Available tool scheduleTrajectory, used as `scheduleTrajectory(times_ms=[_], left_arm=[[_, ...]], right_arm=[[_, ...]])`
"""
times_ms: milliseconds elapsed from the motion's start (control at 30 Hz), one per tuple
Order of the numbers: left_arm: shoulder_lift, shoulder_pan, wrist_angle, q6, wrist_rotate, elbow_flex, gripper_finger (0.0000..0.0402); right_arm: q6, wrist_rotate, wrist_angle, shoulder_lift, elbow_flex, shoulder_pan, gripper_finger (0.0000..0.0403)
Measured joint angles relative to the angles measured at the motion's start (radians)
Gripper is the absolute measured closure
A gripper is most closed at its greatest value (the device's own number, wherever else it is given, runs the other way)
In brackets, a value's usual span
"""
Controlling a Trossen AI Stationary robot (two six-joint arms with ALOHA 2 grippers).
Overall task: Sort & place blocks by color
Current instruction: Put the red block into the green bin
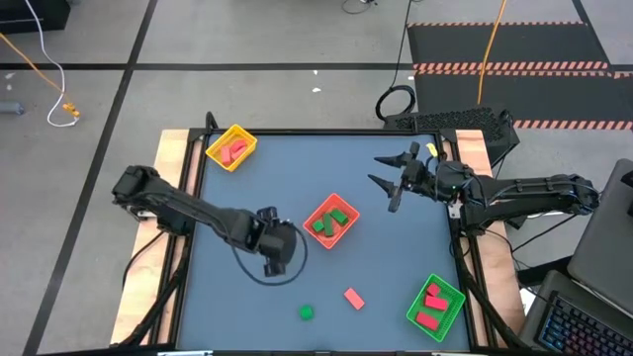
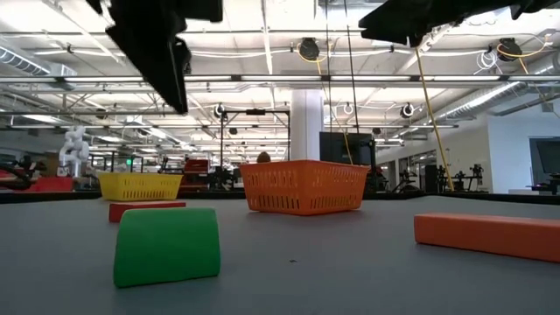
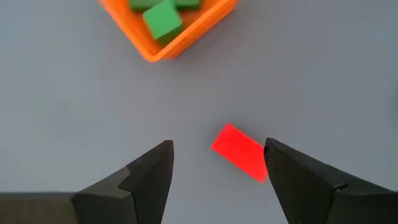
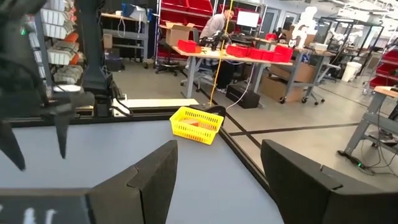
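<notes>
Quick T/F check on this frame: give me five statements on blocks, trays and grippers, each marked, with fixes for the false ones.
1. Two blocks lie loose on the table, a green block and a red block. True.
2. The orange tray holds only red blocks. False: the high view shows green pieces in it.
3. The left gripper is open, with the red block on the table ahead of it. True.
4. The right gripper is shut on a green block. False: it is open and holds nothing, at the table's far right.
5. The yellow tray sits beside the green tray. False: they are at opposite corners.
</notes>
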State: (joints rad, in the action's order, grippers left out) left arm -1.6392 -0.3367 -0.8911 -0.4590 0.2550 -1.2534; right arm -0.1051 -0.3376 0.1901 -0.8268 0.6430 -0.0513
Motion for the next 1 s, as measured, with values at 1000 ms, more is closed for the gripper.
scheduleTrajectory(times_ms=[1000], left_arm=[[-0.201, 0.036, 0.006, -0.478, -0.177, 0.002, 0.0151]], right_arm=[[0.007, 0.002, 0.04, -0.026, 0.0, 0.009, 0.0179]])
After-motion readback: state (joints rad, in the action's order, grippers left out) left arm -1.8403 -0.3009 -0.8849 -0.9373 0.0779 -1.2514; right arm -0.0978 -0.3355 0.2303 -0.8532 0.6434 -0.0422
